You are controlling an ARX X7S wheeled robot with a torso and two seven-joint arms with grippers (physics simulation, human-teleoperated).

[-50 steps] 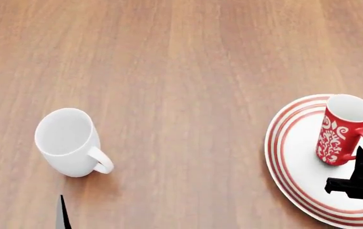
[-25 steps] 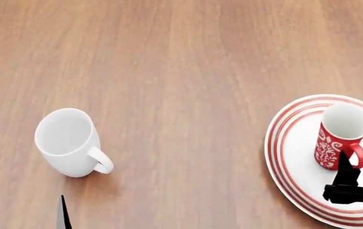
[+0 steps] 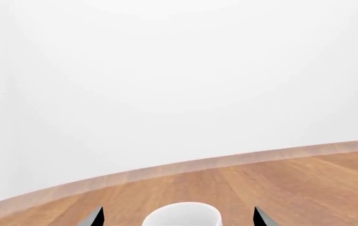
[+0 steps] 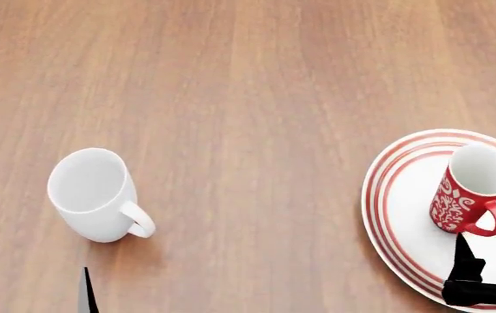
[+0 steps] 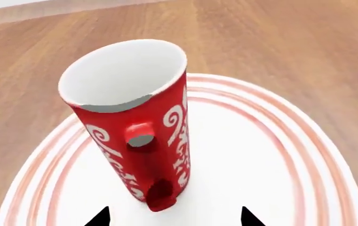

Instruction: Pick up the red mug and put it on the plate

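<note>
**Red mug upright on the plate, both tools empty**

Nearest us in the head view, the black left tool [image 4: 32, 290] shows only as two fingertips poking up from the lower edge, spread apart with bare wood between them; it holds nothing. At the lower right corner we see the black right tool [image 4: 494, 251], its two fingertips [image 4: 465, 251] also parted and closed on nothing, standing over the near part of the plate and just short of the mug's handle without touching it. Our right wrist view agrees: the two tips sit wide apart with the handle in line between them.

Just beyond that tool stands the tall, slim red mug with white ornamental patterning [image 4: 466, 190]. It rests on its base inside the round white plate with concentric red rings [image 4: 395, 195], long axis upright, white mouth opening upward. Its red handle [image 5: 148, 169] points back toward the right tool and the near edge of the desk. The mug stands on the plate's white centre, within the rings.

Well apart on the left, the plain white ceramic mug [image 4: 91, 194] stands upright on the brown wooden desk [image 4: 248, 78], handle turned toward the near right. Our left wrist view catches only its rim [image 3: 182, 215] between the tips.
</note>
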